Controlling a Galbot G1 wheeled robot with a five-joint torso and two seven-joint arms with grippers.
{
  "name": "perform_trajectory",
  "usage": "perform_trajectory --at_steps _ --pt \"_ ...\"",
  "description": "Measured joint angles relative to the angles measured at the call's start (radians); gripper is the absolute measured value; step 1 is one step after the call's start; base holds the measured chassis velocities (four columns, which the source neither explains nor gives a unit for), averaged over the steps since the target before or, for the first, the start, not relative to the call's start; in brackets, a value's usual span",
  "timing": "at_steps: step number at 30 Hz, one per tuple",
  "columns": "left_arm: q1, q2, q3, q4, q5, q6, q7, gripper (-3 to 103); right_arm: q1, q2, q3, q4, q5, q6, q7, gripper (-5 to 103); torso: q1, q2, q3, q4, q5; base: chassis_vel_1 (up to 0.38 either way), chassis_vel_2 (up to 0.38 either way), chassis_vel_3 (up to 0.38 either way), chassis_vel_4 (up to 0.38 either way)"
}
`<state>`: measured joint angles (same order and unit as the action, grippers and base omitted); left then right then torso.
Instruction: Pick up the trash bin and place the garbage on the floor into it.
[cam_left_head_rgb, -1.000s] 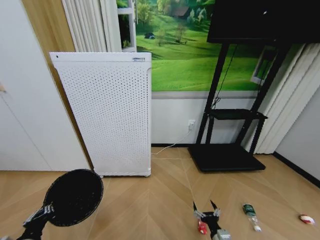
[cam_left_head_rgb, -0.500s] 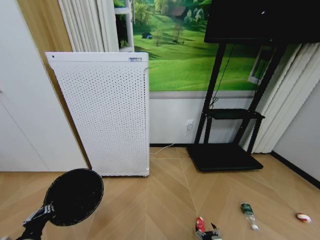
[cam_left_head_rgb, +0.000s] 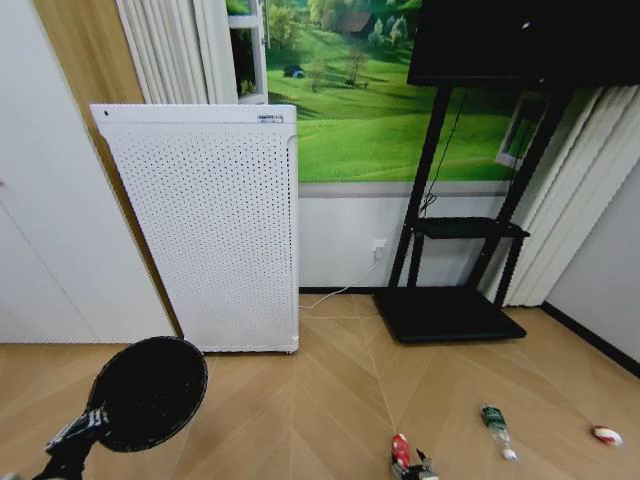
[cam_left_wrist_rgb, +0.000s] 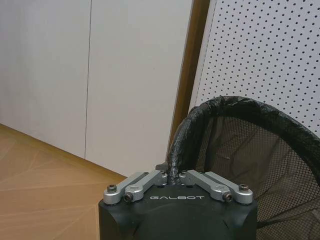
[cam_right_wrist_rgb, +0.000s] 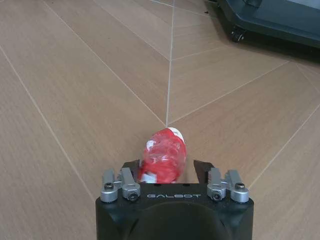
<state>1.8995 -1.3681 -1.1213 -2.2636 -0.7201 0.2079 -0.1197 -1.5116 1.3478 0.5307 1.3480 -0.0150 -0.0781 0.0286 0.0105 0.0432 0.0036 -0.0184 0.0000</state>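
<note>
The trash bin (cam_left_head_rgb: 148, 392), a black round mesh basket, hangs above the floor at the lower left. My left gripper (cam_left_head_rgb: 75, 430) is shut on its rim; the left wrist view shows the fingers (cam_left_wrist_rgb: 150, 181) pinching the rim of the bin (cam_left_wrist_rgb: 240, 145). My right gripper (cam_left_head_rgb: 415, 468) is low at the bottom edge, open, with a red crumpled wrapper (cam_left_head_rgb: 401, 449) between its fingers. The right wrist view shows that wrapper (cam_right_wrist_rgb: 162, 156) lying on the floor inside the right gripper (cam_right_wrist_rgb: 167, 165). A small clear-green bottle (cam_left_head_rgb: 495, 425) and a white-and-red scrap (cam_left_head_rgb: 605, 435) lie farther right.
A tall white perforated air purifier (cam_left_head_rgb: 205, 225) stands against the wall behind the bin. A black TV stand (cam_left_head_rgb: 450, 310) with a wheeled base (cam_right_wrist_rgb: 270, 20) sits to the right. A white cable (cam_left_head_rgb: 335, 295) runs along the floor. The wooden floor (cam_left_head_rgb: 300, 420) lies between them.
The head view has shifted slightly. My right gripper has sunk to the view's bottom edge, its fingers now around the red wrapper. The left gripper still holds the bin in place.
</note>
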Motion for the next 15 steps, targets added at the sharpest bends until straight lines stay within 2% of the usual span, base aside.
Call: perform_trajectory --at_steps 1,2,5,6,8,11,12,15 --pt "-0.001 0.0 0.0 0.0 0.0 0.0 0.0 3 0.0 0.0 0.0 0.0 -0.005 0.0 -0.002 61 0.0 0.0 0.0 0.0 0.0 0.0 0.0 0.0 0.0" --pt "-0.001 0.0 0.0 0.0 0.0 0.0 0.0 3 0.0 0.0 0.0 0.0 -0.005 0.0 -0.002 61 0.0 0.0 0.0 0.0 0.0 0.0 0.0 0.0 0.0" --pt "-0.004 0.0 0.0 0.0 -0.003 0.0 -0.002 3 -0.004 0.001 0.001 0.0 -0.026 0.002 -0.017 45 0.0 0.0 0.0 0.0 -0.0001 0.0 0.0 0.0 0.0" --pt "-0.004 0.0 0.0 0.0 -0.003 0.0 -0.002 3 -0.004 0.001 0.001 0.0 -0.026 0.002 -0.017 45 0.0 0.0 0.0 0.0 -0.0001 0.0 0.0 0.0 0.0" --pt "-0.004 0.001 -0.001 0.0 -0.006 -0.002 -0.002 3 -0.009 0.001 0.005 0.0 -0.053 0.013 -0.028 35 0.0 0.0 0.0 0.0 -0.0005 0.0 0.0 0.0 0.0" --pt "-0.004 0.001 -0.002 0.0 -0.006 -0.003 -0.003 3 -0.011 0.001 0.006 0.001 -0.057 0.017 -0.031 32 0.0 0.0 0.0 0.0 -0.0005 0.0 0.0 0.0 0.0" --pt "-0.003 0.0 -0.002 0.0 -0.007 -0.004 -0.003 3 -0.017 0.001 0.009 0.008 -0.059 0.023 -0.035 26 0.0 0.0 0.0 0.0 -0.0004 0.0 0.0 0.0 0.0" --pt "-0.003 0.002 0.004 0.001 -0.006 -0.005 -0.003 3 -0.03 0.002 0.017 0.033 -0.049 0.026 -0.042 21 0.0 0.0 0.0 0.0 0.0002 0.0 0.0 0.0 0.0"
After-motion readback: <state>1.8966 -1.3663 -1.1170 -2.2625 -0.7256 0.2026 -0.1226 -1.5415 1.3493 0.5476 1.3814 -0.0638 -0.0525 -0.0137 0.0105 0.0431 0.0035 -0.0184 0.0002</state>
